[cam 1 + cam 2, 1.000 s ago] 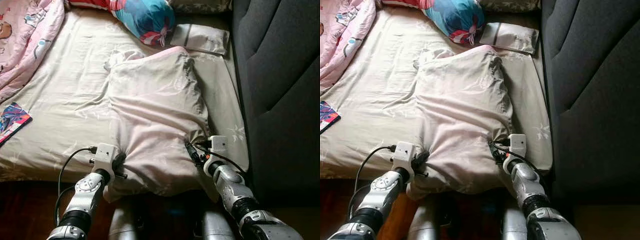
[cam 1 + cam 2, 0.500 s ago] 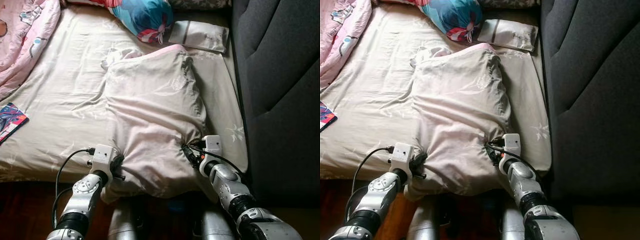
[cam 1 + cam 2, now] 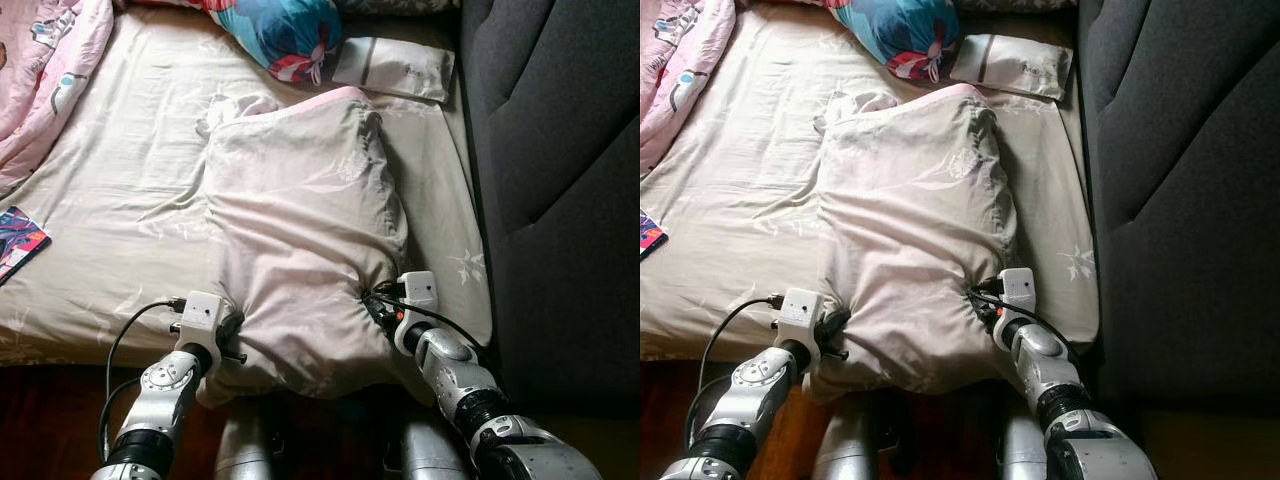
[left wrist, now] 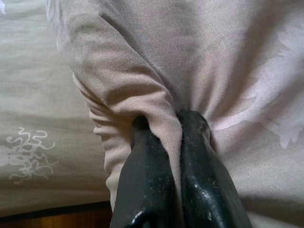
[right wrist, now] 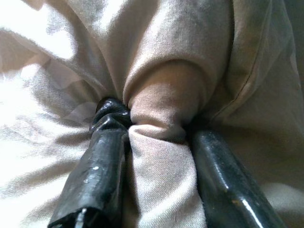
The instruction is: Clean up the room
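Both claws are pinching cloth: your left gripper (image 4: 173,124) has a thin fold of the pale pillow (image 3: 300,230) squeezed between its closed fingers, and your right gripper (image 5: 154,121) clamps a thicker roll of the same cover at the opposite near corner. To do this step well, I judge you should move the two arms together and evenly, so neither corner slips or twists, and keep the cloth taut rather than yanking it. The pillow lies on the bed sheet (image 3: 120,200), stretching away from your grippers toward the blue floral pillow (image 3: 290,35) and the white packet (image 3: 395,68), with its near edge hanging over the mattress edge. The dark headboard (image 3: 560,150) stands close on your right.
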`<state>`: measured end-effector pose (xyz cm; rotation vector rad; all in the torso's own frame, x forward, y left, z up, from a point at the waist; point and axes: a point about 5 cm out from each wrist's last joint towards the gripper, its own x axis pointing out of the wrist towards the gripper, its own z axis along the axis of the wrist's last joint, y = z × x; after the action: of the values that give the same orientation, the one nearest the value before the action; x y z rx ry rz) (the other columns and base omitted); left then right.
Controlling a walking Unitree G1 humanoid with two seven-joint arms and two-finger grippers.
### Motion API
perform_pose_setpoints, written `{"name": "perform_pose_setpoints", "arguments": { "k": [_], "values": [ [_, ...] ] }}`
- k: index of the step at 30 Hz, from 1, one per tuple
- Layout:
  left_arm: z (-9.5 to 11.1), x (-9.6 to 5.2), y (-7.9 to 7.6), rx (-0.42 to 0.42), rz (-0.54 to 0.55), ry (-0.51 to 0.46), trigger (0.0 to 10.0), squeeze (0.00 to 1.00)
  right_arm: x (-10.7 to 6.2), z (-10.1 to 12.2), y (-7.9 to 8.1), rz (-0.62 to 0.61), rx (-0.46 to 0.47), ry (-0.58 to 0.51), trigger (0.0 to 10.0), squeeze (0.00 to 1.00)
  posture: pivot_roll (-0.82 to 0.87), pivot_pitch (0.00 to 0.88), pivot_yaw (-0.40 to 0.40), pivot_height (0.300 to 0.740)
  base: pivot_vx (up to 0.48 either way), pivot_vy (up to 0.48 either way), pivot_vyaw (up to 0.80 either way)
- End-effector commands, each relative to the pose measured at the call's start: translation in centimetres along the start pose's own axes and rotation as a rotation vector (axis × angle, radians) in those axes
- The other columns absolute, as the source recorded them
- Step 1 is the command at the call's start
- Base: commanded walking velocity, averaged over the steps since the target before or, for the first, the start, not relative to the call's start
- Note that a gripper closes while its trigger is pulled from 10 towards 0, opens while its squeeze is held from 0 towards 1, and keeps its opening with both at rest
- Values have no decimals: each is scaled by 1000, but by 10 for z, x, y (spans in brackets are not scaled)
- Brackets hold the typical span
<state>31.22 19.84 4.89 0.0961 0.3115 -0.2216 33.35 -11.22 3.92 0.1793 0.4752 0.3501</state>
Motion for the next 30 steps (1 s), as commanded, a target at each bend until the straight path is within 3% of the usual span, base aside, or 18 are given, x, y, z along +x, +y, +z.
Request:
{"name": "perform_pose_setpoints", "arguments": {
  "k": [1,30],
  "values": [
    [-21,-5,-9,-19,-55,88,10000,0,-4,-59,29,94,28,247,0,0,34,431,129,629,0,0,0],
    [-13,-2,-8,-15,-65,74,10000,0,-2,-51,25,40,46,211,0,0,29,405,153,629,0,0,0]
  ]
}}
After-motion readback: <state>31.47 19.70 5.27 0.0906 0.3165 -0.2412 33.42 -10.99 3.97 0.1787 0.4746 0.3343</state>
